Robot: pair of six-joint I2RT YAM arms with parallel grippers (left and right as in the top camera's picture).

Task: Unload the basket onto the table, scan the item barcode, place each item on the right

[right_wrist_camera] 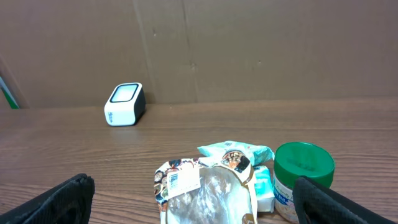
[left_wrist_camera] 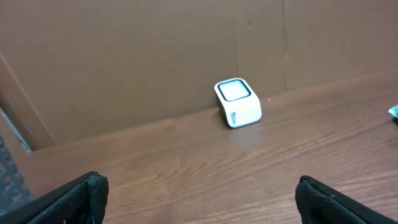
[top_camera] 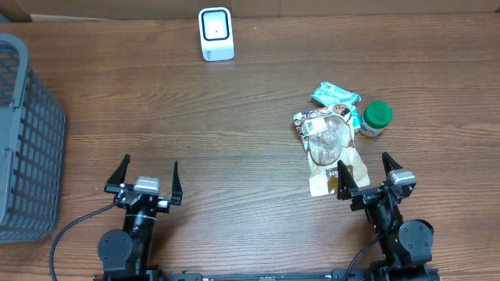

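- From overhead I am seeing both arms at the near edge of the desk (top_camera: 250,117). The left hand (top_camera: 148,173) and the right hand (top_camera: 363,166) are both standing with fingers spread wide, gripping nothing.
- The items are lying right of centre, just ahead of the right hand. There is a clear snack bag (top_camera: 332,148), a teal packet (top_camera: 335,95) touching the bag's far end, and a green-lidded jar (top_camera: 376,119) just beside both.
- The scanner (top_camera: 216,33) is standing at the far edge, well apart from the items.
- The overhead and left wrist views are showing the grey basket (top_camera: 23,140) at the left, and the frame is cutting it off.
- The left wrist view is showing the scanner and bare wood between its fingers. A sliver at its right edge is too small for me to identify.
- The right wrist view is showing what overhead is blurring: a white label (right_wrist_camera: 177,180) on the bag. Its print is too small for me to read.
- That same view is cutting off the bag's near end at the bottom of the frame.
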